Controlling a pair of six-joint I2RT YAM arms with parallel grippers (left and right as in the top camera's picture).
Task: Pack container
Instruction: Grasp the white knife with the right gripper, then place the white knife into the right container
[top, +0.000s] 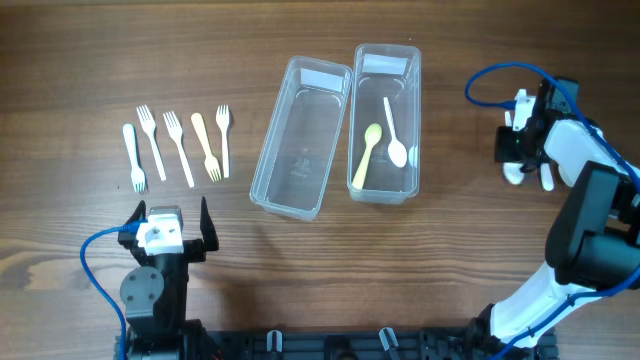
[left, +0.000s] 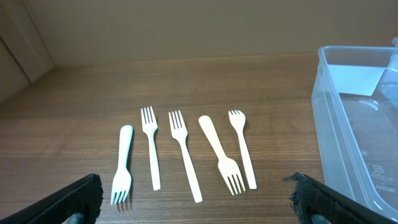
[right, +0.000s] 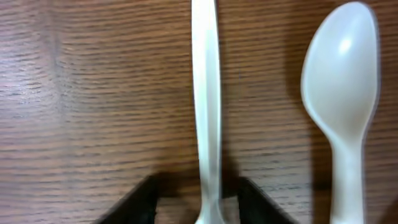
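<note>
Two clear plastic containers stand mid-table. The left one (top: 300, 135) is empty; it also shows in the left wrist view (left: 354, 124). The right one (top: 385, 125) holds a yellow spoon (top: 366, 155) and a white spoon (top: 393, 130). My right gripper (top: 515, 150) is low over the table at the far right. In the right wrist view its jaws (right: 198, 186) are open and straddle the handle of a white utensil (right: 206, 93), with a second white spoon (right: 342, 81) beside it. My left gripper (top: 170, 215) (left: 196, 211) is open and empty, just short of the forks.
Several plastic forks (top: 180, 145) lie in a row at the left, one cream-coloured (left: 221, 149) and the rest white (left: 183, 152). The table's front edge is close behind the left arm's base.
</note>
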